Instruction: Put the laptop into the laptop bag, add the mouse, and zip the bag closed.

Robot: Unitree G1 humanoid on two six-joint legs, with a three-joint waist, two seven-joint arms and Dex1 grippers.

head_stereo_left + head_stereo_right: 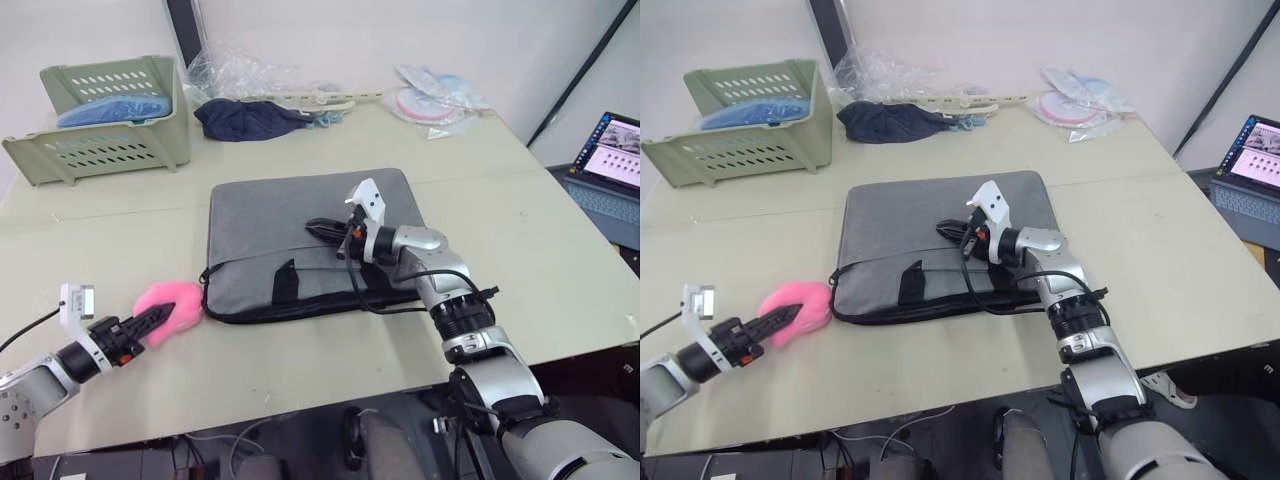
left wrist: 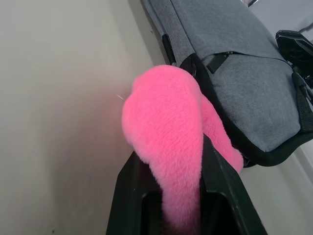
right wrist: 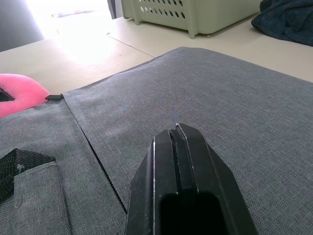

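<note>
The grey laptop bag (image 1: 280,215) lies flat in the middle of the table, its black zip edge and strap handles toward me. My right gripper (image 1: 318,228) is shut and hovers low over the bag's middle, its fingers (image 3: 177,147) pressed together with nothing between them. A pink fluffy charm (image 1: 178,300) lies at the bag's front left corner. My left gripper (image 1: 160,316) is shut on that charm, and its black fingers (image 2: 128,186) squeeze the fur from both sides. The laptop and the mouse are out of view.
A green plastic basket (image 1: 100,120) stands at the back left. A dark blue cloth bundle (image 1: 245,118) and clear plastic bags (image 1: 435,100) lie along the back. An open computer with a lit screen (image 1: 610,165) sits off the table's right side.
</note>
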